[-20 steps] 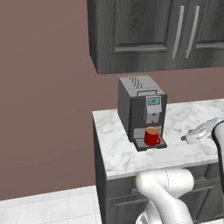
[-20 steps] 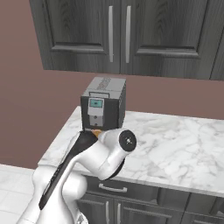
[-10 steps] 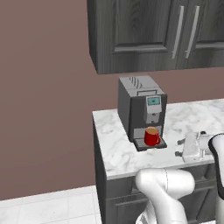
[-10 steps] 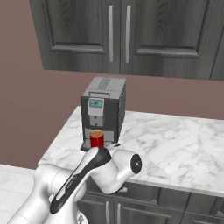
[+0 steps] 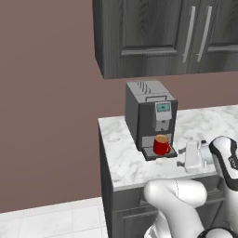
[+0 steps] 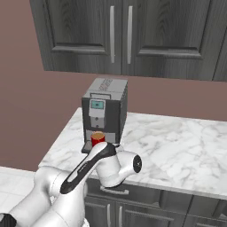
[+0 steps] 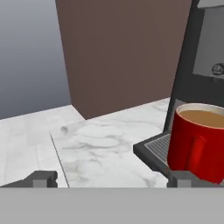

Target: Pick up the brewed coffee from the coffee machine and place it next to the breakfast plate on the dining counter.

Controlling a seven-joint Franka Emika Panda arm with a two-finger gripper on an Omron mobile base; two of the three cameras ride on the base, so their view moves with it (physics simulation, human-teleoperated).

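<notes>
The brewed coffee, a glossy red mug (image 5: pixel 161 145) filled with light-brown liquid, stands on the drip tray of the coffee machine (image 5: pixel 151 116), under the spout. My gripper (image 5: pixel 182 156) hovers low over the marble just right of the tray, aimed at the mug, open and holding nothing. In the hand view the mug (image 7: pixel 197 142) stands at the right, handle towards me, just past the right fingertip (image 7: pixel 183 179); my gripper (image 7: pixel 113 180) is centred left of it. The right base view shows the mug (image 6: pixel 98 138) above my forearm. The breakfast plate and the dining counter are out of view.
The coffee machine (image 6: pixel 104 111) stands near the left end of a white marble counter (image 6: pixel 177 146) on dark cabinets. Dark wall cabinets (image 5: pixel 186 32) hang above. The counter's left edge (image 5: pixel 103 153) drops to a pale tiled floor (image 5: pixel 51 218). A brown wall is behind.
The hand has come down and moved left along the counter towards the mug. In the right base view the arm has dropped, uncovering the mug. The jaws stayed open.
</notes>
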